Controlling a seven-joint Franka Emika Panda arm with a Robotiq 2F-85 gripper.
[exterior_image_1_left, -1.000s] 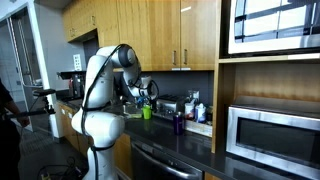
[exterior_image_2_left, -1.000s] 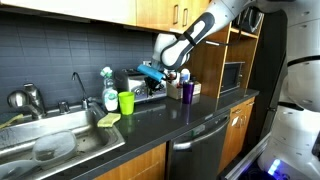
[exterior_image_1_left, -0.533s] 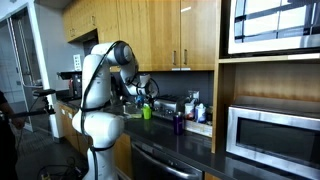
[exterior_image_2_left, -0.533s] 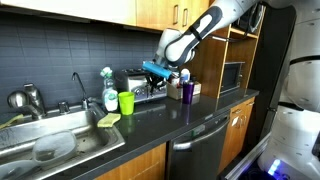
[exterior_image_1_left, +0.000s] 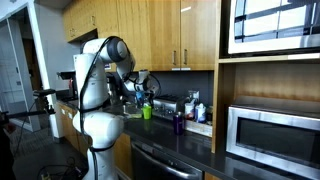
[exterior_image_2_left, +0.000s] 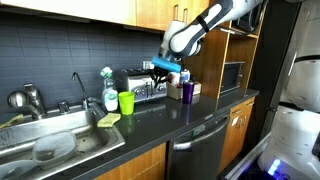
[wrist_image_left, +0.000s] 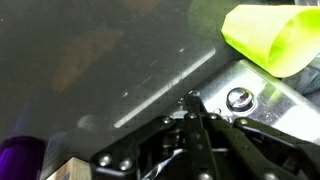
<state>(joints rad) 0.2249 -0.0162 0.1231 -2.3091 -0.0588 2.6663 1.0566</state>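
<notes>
My gripper (wrist_image_left: 190, 97) is shut, its black fingers pressed together with nothing visible between the tips. In an exterior view it hangs (exterior_image_2_left: 162, 68) above the counter's back, over a silver toaster (exterior_image_2_left: 140, 88). A blue piece (exterior_image_2_left: 158, 66) shows at the gripper there, and I cannot tell whether it is held. In the wrist view the toaster's front and a round knob (wrist_image_left: 238, 98) lie just past the fingertips. A lime green cup (wrist_image_left: 268, 38) lies beyond them and a purple cup (wrist_image_left: 18, 158) at the lower left. Both cups stand on the dark counter, green (exterior_image_2_left: 126, 102) and purple (exterior_image_2_left: 187, 91).
A steel sink (exterior_image_2_left: 50, 145) with a faucet (exterior_image_2_left: 78, 90) lies at one end, a yellow sponge (exterior_image_2_left: 108, 120) and a spray bottle (exterior_image_2_left: 106, 85) beside it. Wooden cabinets hang overhead. A microwave (exterior_image_1_left: 268, 135) sits in a niche. A dishwasher (exterior_image_2_left: 200, 150) is under the counter.
The gripper, still shut, has risen and drifted away from the green cup toward the purple one, the blue piece moving with it. Cups and toaster have stayed put.
</notes>
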